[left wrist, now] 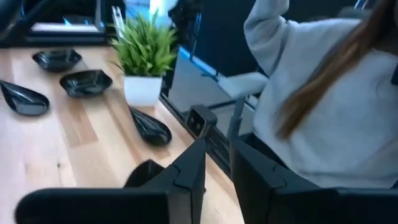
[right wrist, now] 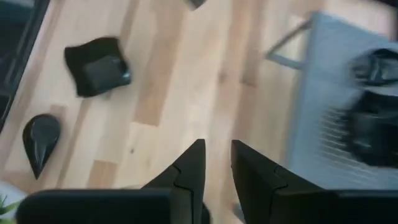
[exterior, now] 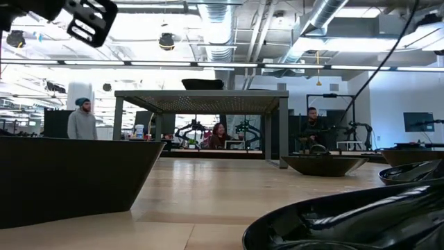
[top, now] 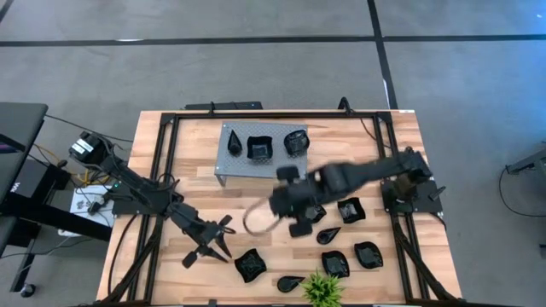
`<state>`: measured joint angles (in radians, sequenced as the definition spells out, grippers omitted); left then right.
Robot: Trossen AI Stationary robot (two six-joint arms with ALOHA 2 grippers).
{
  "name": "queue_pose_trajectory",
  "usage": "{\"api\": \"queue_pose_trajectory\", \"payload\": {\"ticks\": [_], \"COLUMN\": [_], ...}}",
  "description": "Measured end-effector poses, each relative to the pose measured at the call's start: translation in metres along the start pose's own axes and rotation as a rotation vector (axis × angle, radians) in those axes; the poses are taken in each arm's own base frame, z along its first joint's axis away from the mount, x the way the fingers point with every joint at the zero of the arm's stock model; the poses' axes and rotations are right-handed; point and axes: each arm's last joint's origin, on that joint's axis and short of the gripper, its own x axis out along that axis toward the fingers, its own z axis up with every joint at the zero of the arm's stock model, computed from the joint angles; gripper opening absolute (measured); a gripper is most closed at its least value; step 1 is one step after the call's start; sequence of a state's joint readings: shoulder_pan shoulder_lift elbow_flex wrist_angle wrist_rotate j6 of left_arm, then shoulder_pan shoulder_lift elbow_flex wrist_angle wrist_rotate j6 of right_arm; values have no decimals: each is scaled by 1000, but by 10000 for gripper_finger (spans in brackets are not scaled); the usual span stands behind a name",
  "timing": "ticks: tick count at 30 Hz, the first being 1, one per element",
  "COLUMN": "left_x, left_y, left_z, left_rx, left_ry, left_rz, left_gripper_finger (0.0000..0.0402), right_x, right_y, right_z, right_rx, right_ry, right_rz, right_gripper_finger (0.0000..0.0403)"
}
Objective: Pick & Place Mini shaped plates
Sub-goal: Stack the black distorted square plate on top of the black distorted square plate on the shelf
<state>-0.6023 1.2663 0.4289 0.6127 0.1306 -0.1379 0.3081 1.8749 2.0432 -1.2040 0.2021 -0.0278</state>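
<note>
Centre frame, the right gripper (top: pixel 300 207) hovers empty, jaws slightly parted. Glossy black mini shaped plates (top: pixel 349 210) lie lower right, three on the grey perforated metal stand (top: pixel 232 153). A careless descent could knock neighbours.

The left gripper (top: pixel 213 241), lower left, jaws narrowly parted, holds nothing.

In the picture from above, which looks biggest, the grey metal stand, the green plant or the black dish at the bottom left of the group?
Largest to smallest, as seen from above:
1. Grey metal stand, clearly biggest.
2. Green plant.
3. Black dish, only slightly smaller than the plant; those two are close, so that order is unsure.
</note>
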Motion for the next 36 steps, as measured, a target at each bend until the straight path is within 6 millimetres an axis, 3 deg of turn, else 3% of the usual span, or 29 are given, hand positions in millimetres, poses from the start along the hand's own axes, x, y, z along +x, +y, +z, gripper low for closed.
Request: {"api": "queue_pose_trajectory", "payload": {"ticks": [3, 7, 10, 14, 20, 23, 29, 36], "left_x": [2, 3, 8, 27, 57, 61, 63, 66], "left_y": [-1, 3, 11, 22, 25, 18, 7, 8], "left_z": [-2, -8, -10, -5, -23, -33, -36, -46], "left_rx": [-3, 5, 30, 58, 76, 74, 98, 96], "left_ry": [62, 111, 131, 161, 397, 463, 473, 513], "left_rz": [11, 48, 76, 78, 9, -16, 1, 36], "left_gripper_finger": [86, 103, 118, 133, 136, 127, 112, 112], "right_x": [23, 23, 12, 2, 21, 22, 13, 14], "right_y": [23, 38, 37, 29, 17, 10, 5, 8], "right_z": [-24, -66, -99, -140, -190, -200, -200, -200], "right_rx": [-7, 62, 136, 218, 262, 255, 290, 204], "right_ry": [17, -16, -113, -344, -654, -688, -746, -738], "right_rz": [17, -21, -114, -115, -145, -146, -108, -105], "right_gripper_finger": [72, 72, 72, 72, 72, 72, 72, 72]}}
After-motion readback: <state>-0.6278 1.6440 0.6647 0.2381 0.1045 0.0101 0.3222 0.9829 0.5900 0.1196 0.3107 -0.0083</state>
